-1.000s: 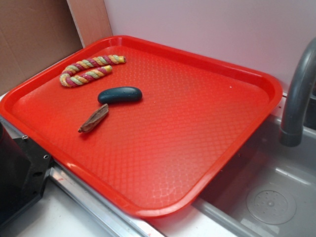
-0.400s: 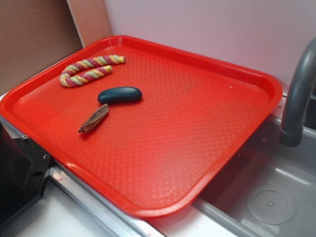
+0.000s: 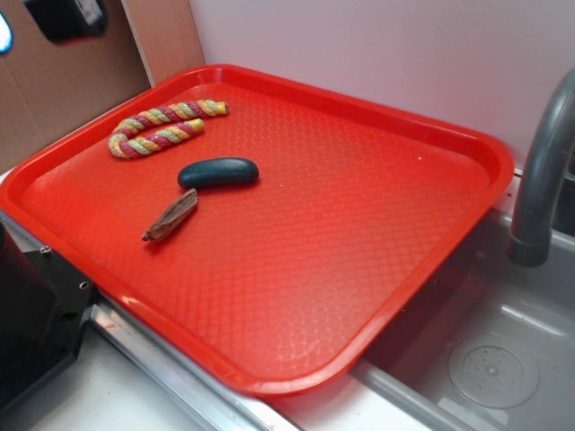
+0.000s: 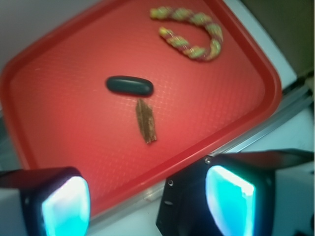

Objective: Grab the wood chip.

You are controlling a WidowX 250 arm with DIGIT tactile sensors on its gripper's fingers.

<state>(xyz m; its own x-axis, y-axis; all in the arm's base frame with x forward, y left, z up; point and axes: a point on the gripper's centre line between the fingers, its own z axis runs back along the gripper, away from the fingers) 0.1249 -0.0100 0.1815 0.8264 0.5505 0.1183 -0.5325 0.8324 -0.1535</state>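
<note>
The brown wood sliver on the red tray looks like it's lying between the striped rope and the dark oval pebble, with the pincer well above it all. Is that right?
Not quite. The brown wood sliver is not between them: the smooth dark teal oval lies between it and the multicoloured twisted rope. The exterior view shows this order on the red plastic tray. The pincer is indeed well above it all.

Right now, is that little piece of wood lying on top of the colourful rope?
No, the wood chip lies flat on the red tray beside the dark oval, well apart from the rope.
</note>
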